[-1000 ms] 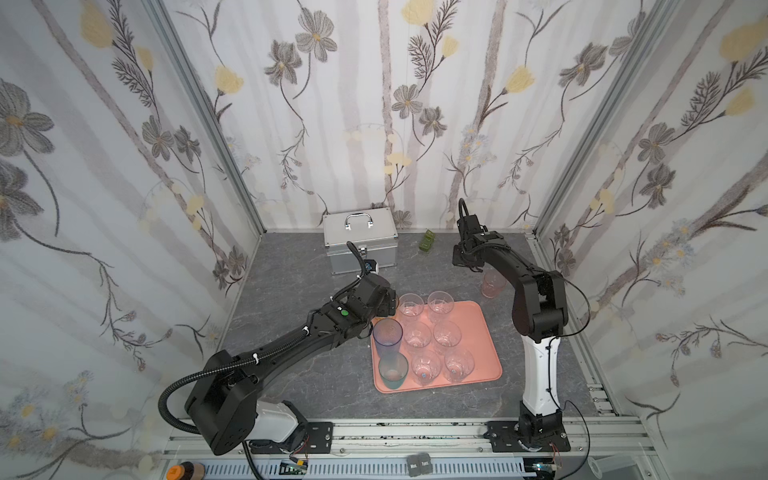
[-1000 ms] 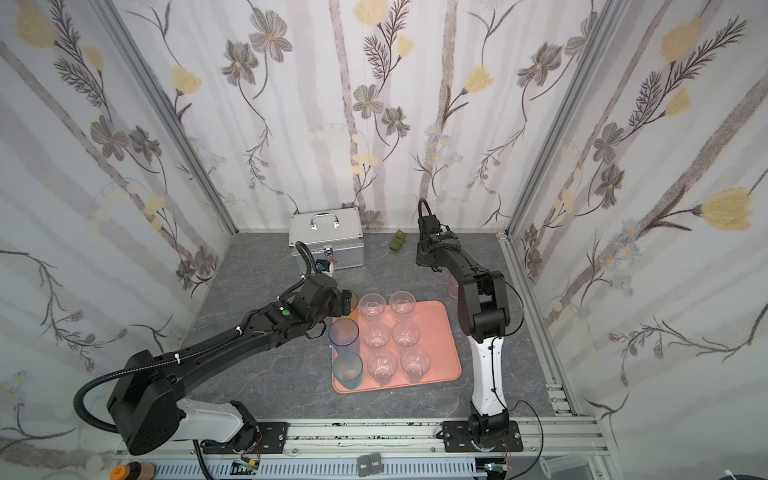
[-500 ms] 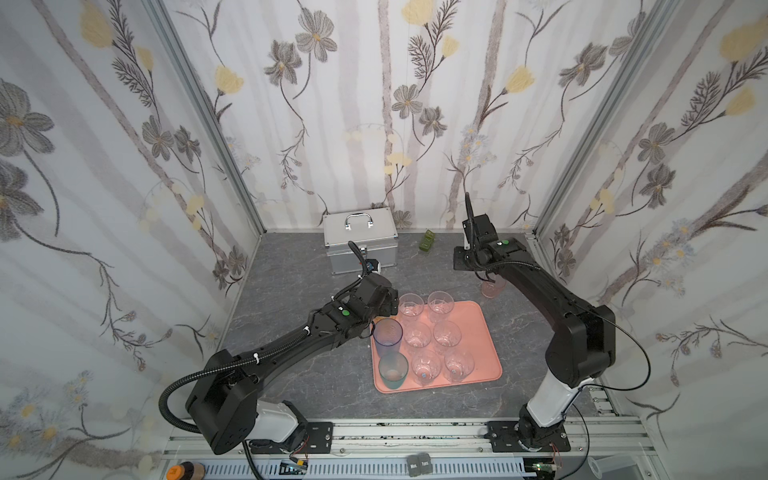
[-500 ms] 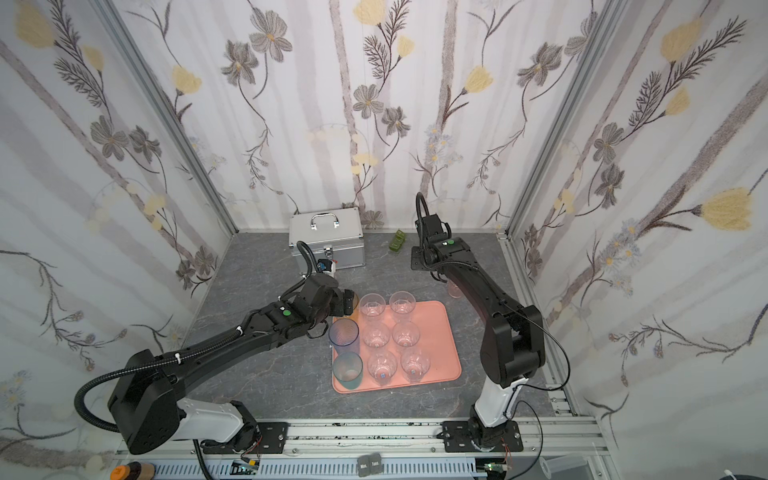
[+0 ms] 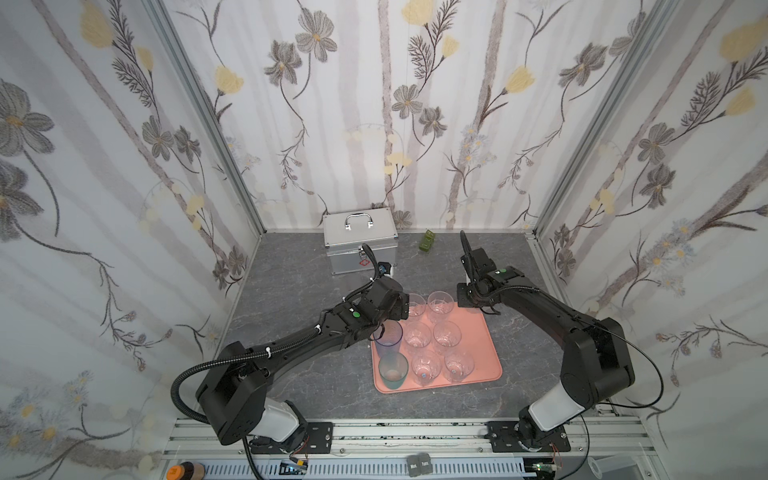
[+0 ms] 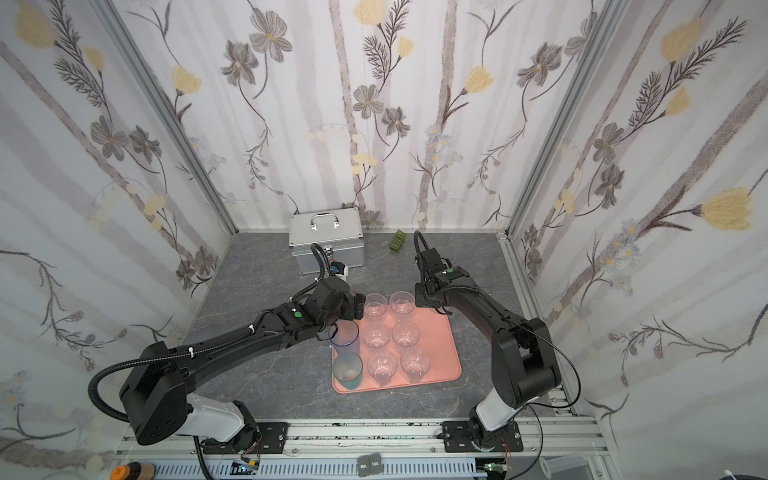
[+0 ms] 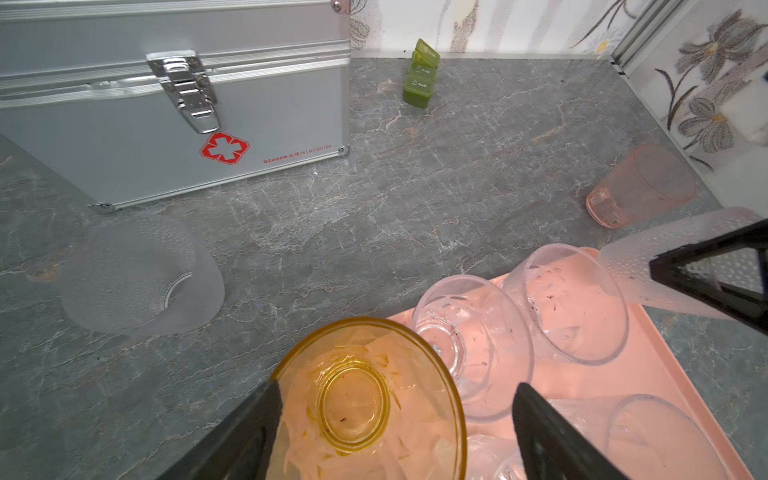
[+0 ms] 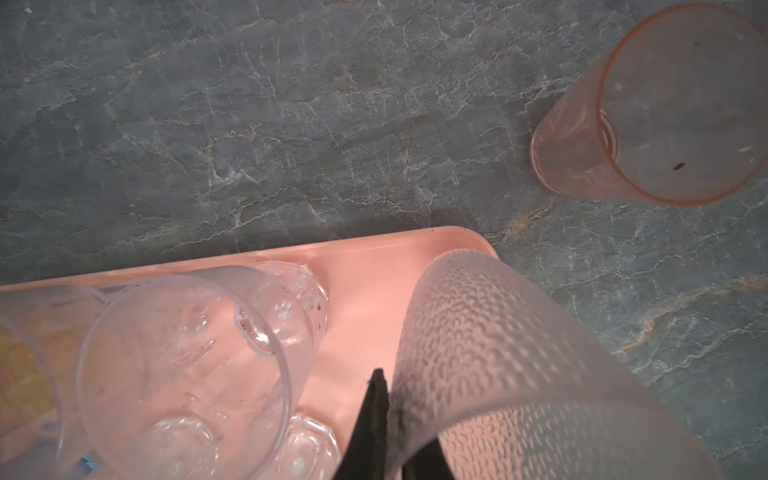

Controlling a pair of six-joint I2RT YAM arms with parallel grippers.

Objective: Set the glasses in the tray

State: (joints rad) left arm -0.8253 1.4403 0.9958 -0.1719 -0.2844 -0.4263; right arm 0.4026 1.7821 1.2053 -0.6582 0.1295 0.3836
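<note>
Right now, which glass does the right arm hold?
The frosted glass at the tray corner, rim pinched; the other frosted glass and the pink glass sit untouched.

Amber glass [image 7: 365, 399]: near side cut by frame edge; in both top views hidden under left arm [image 5: 316, 336]. Frosted glass [image 8: 519, 374]: rim end runs out of frame; not made out in top views, beneath right arm [image 5: 540, 307]. Pinkish glass [image 8: 665, 108] clipped at edge. Silver case [image 7: 124, 124] cropped.
</note>
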